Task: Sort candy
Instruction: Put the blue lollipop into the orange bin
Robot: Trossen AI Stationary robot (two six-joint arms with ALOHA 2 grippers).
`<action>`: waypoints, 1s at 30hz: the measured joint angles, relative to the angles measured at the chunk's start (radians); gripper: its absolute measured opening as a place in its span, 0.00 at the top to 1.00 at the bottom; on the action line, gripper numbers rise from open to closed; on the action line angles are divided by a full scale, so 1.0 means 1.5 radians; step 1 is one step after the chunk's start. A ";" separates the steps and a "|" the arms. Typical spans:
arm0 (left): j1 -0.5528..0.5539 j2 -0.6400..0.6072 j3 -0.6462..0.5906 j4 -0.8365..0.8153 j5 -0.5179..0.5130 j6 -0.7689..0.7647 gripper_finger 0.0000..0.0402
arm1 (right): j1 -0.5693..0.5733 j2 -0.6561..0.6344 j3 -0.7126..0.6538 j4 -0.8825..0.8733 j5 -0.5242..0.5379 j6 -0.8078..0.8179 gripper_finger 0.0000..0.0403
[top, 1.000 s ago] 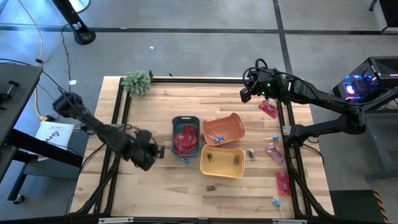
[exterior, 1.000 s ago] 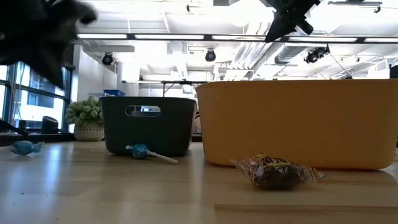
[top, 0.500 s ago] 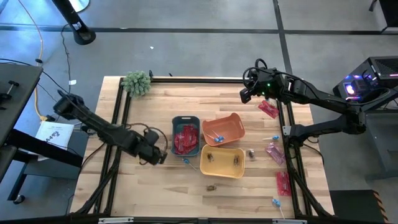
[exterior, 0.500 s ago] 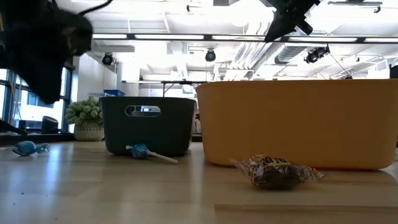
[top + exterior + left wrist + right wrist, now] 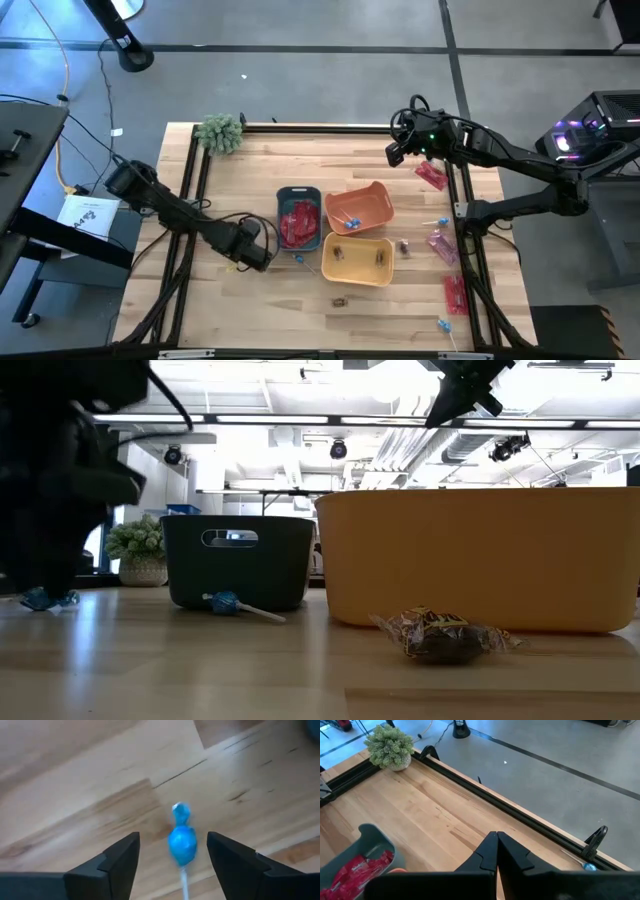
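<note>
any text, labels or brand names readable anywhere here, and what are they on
No text can be read in any view.
Brown wrapped candy on the wooden table: pale lettering on the wrapper, too blurred to read.
Flat pink-red packets in the grey-blue plastic bin: any print is too small to read.
White paper sheet beside the table: dark marks, too small to read.
</note>
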 joint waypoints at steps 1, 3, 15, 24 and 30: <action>0.008 -0.001 -0.015 0.034 0.011 0.004 0.43 | 0.000 0.000 0.000 0.000 0.000 0.000 1.00; 0.021 -0.007 -0.042 0.082 0.031 0.005 0.42 | 0.000 0.000 0.000 0.000 0.000 0.000 1.00; 0.025 -0.018 -0.058 0.071 0.086 0.017 0.87 | 0.000 0.000 0.000 -0.022 -0.010 0.005 1.00; 0.038 -0.141 -0.010 0.004 0.089 0.062 0.87 | 0.000 0.000 0.000 -0.029 -0.008 0.002 1.00; 0.085 -0.274 0.058 -0.005 -0.080 0.206 0.87 | 0.000 0.000 0.000 -0.028 0.028 -0.009 1.00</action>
